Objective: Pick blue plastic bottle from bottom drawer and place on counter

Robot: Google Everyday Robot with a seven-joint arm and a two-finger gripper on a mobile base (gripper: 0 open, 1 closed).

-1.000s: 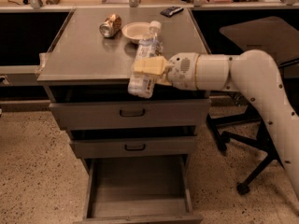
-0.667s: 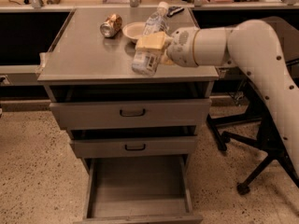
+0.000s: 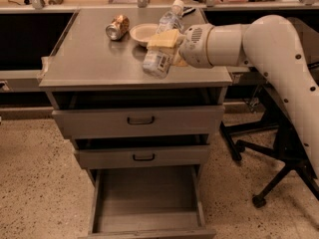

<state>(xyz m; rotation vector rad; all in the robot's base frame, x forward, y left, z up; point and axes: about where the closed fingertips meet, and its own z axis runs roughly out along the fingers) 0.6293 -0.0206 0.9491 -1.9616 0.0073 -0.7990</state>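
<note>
My gripper point(image 3: 165, 45) is shut on the blue plastic bottle point(image 3: 160, 59), a clear bottle with a white cap and pale label. It holds the bottle tilted, cap pointing up and away, just above the right part of the grey counter point(image 3: 89, 59). The white arm comes in from the right. The bottom drawer point(image 3: 147, 198) is pulled open below, its flat floor bare.
A gold-brown can point(image 3: 117, 27) lies on its side at the back of the counter. A pale shallow bowl point(image 3: 142, 33) sits next to it, just behind the bottle. Two closed drawers with black handles point(image 3: 140, 120) are above the open one. An office chair base point(image 3: 269, 158) stands at right.
The gripper has carried the bottle further up and back over the counter, and the bottle has tilted more with its cap pointing away.
</note>
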